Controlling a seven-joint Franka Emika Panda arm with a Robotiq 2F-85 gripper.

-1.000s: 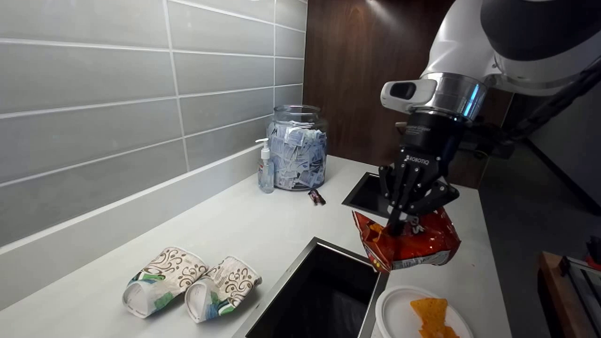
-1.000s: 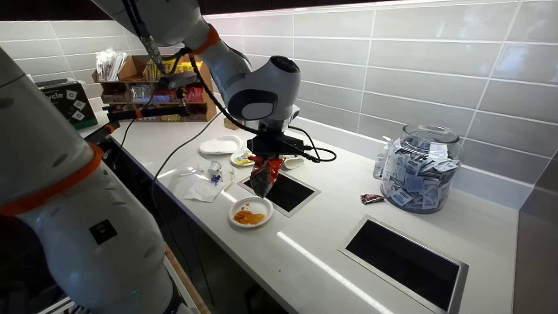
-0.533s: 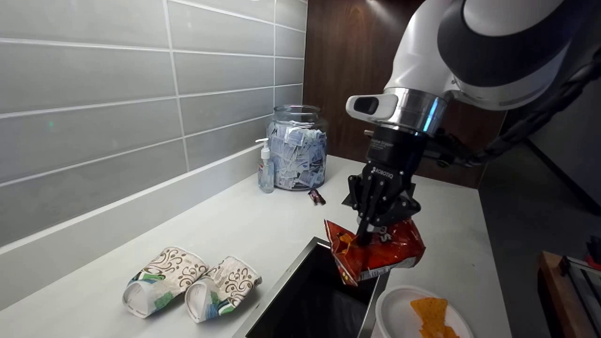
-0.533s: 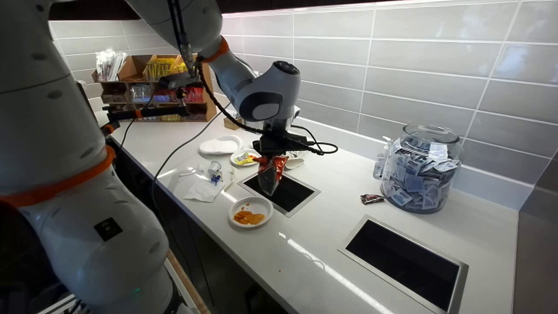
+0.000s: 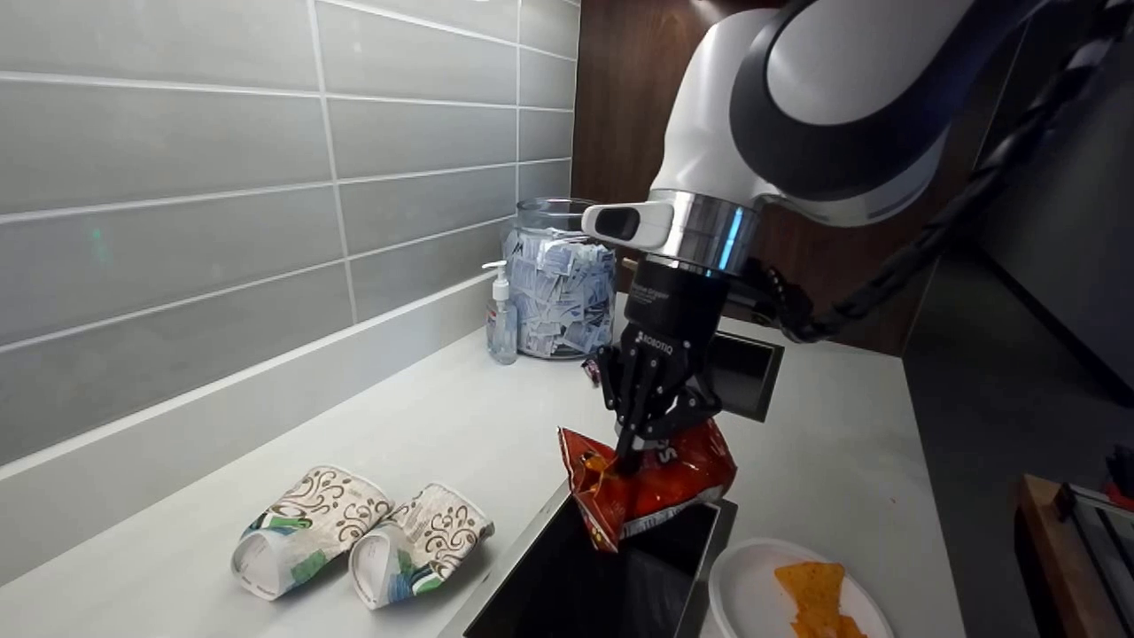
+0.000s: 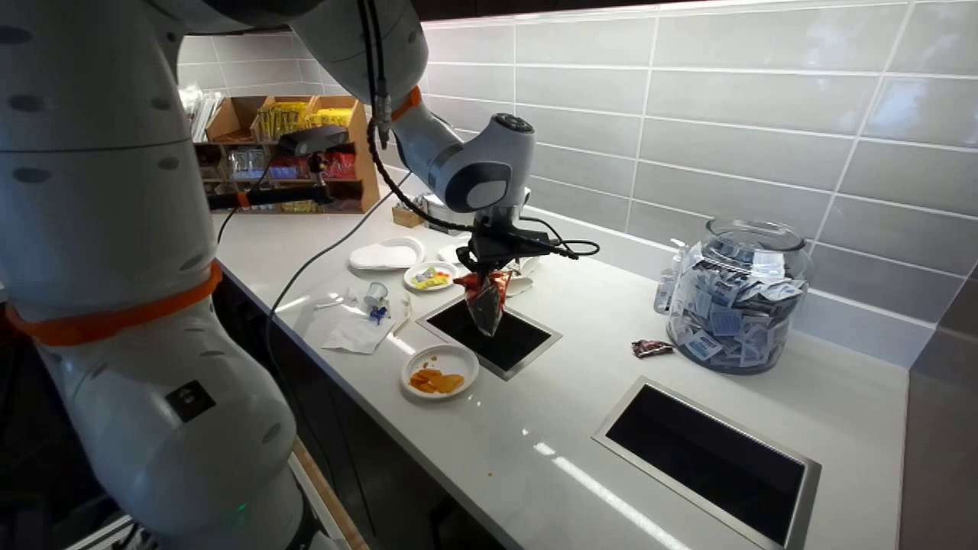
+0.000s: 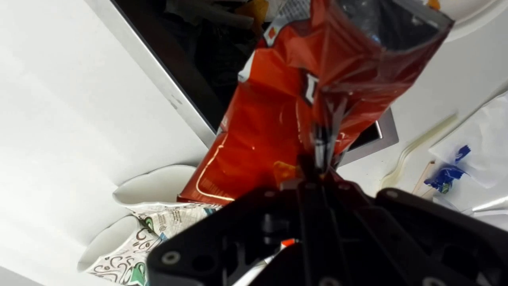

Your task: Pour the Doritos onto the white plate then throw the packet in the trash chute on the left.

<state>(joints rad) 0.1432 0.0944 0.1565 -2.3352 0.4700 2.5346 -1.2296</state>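
Note:
My gripper (image 5: 631,454) is shut on the red-orange packet (image 5: 678,474). The packet hangs tilted above the trash chute (image 5: 602,580), a dark rectangular cut-out with a metal rim. In the wrist view the packet (image 7: 258,135) fills the middle, its open silver-lined end at the top right. A bit of orange shows at the gripper's tips (image 7: 317,169). Refuse shows in the dark chute (image 7: 206,59). The white plate (image 6: 462,361) stands beside the chute and bears the Doritos (image 6: 434,381), a small orange pile; in an exterior view its lower edge is cut off.
A second dark cut-out (image 6: 710,466) lies further along the counter. A glass jar (image 6: 737,313) of packets, a pump bottle (image 5: 502,328) and a wrapper (image 6: 652,348) stand near the wall. Two crushed paper cups (image 5: 310,532) lie beside the chute. Other plates (image 6: 388,253) and a napkin (image 6: 359,332) lie beyond.
My gripper has carried the packet away from the plate's side toward the tiled wall, a little lower, so that it hangs over the chute. The chips and plate have not moved.

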